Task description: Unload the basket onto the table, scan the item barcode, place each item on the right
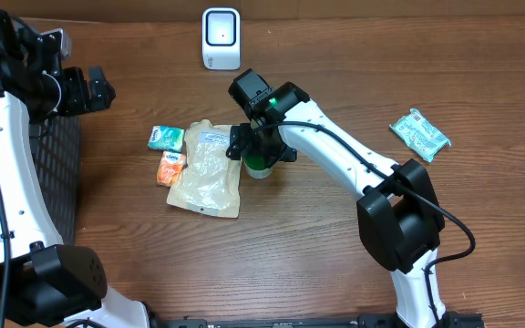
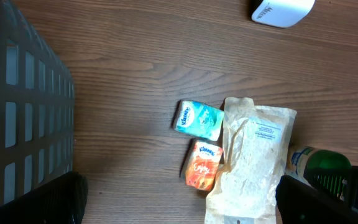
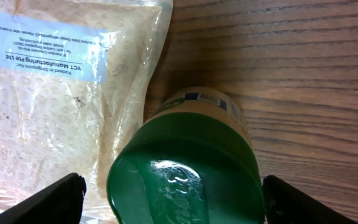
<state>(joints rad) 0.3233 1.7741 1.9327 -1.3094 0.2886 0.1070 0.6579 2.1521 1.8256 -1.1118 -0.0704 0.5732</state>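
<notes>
The jar (image 1: 261,166) with the green lid (image 3: 185,171) stands upright on the counter (image 1: 299,269), near the middle, close against the right edge of a pale clear pouch (image 1: 206,169) that lies flat. The right tool (image 3: 173,202) hangs directly over the jar. Its two fingers (image 3: 45,200) are spread wide, one on each side of the lid, with a gap showing on both sides, so it is open and grips nothing. The pouch carries a light blue label with printed lines. To the left of the pouch lie two small tissue packs, a teal one (image 1: 166,138) and an orange one (image 1: 171,168) just below it, both just beside the pouch. The white scanner (image 1: 221,38) sits at the far edge of the counter, well apart from the jar. The left tool (image 2: 179,202) is held above the counter near a dark mesh basket (image 1: 57,178) at the left side, also open, with nothing between its fingers. A green and white packet (image 1: 419,134) lies alone at the right.
</notes>
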